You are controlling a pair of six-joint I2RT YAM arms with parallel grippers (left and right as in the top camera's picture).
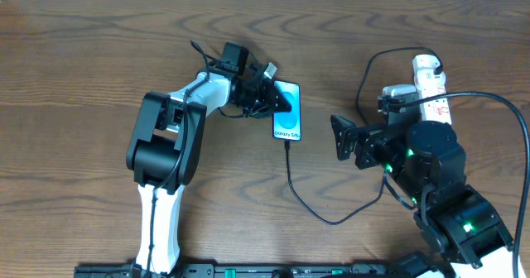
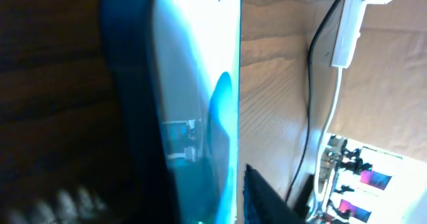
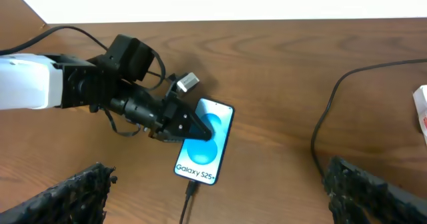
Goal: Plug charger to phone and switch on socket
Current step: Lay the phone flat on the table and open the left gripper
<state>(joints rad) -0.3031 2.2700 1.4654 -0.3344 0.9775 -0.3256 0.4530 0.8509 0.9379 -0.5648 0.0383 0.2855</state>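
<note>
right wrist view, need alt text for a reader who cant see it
The left gripper rests on a phone lying screen-up on a wooden table, with the black charger meeting the phone's near end. The right gripper is open wide, one finger in each bottom corner.

**Cyan Screen on Brown Grain**

The phone [image 1: 287, 112] showed a bright cyan-and-white screen inside a black frame, with small dark lettering on the white band at one end. The charger [image 1: 289, 166] was a thin black line. The socket [image 1: 432, 86] was white with small red marks. The table [image 1: 83, 63] was mid-brown with a streaked wood grain. The left arm [image 1: 161, 141] was part white, part black, and the left gripper [image 1: 278, 101] was black. The right gripper [image 1: 341, 137] was black too, and the black right arm [image 1: 439, 158] carried small green lights.
</note>
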